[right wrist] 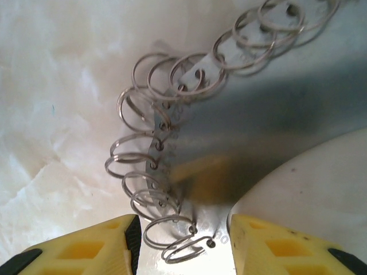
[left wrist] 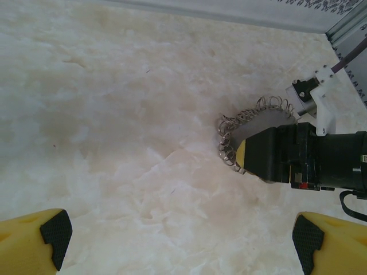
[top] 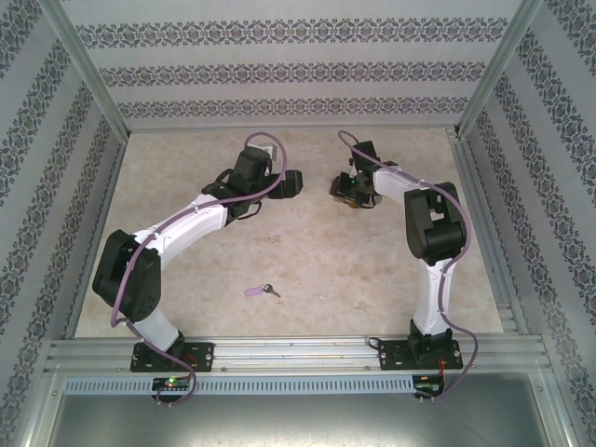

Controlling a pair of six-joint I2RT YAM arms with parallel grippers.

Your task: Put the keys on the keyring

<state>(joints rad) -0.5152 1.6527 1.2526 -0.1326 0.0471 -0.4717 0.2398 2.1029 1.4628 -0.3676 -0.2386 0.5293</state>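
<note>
The pale marbled tabletop (top: 326,261) carries everything, and both arms reach toward its far middle. The left arm (top: 177,228) stretches in from the near left, and its tool (left wrist: 180,238) hangs above bare surface with the jaws spread as wide as they go and nothing between them. The right arm (top: 428,223) bends in from the near right. Its tool (right wrist: 183,240) is down at the keyring (right wrist: 155,143), with the jaws partway apart and standing astride the ring's edge. Whether they actually pinch the metal, I cannot tell.

The keyring is a silvery hoop edged with many small wire loops. It sits at the far middle of the tabletop, just right of the left tool. The key (top: 261,291), with its lilac head and short dark blade, lies flat and alone near the front edge. It is well apart from the ring and from both tools.

By my reading the task is at an early stage. The ring is being handled, but the key is neither picked up nor threaded. Fetching it, lining it up with the ring and slipping it on all remain.
</note>
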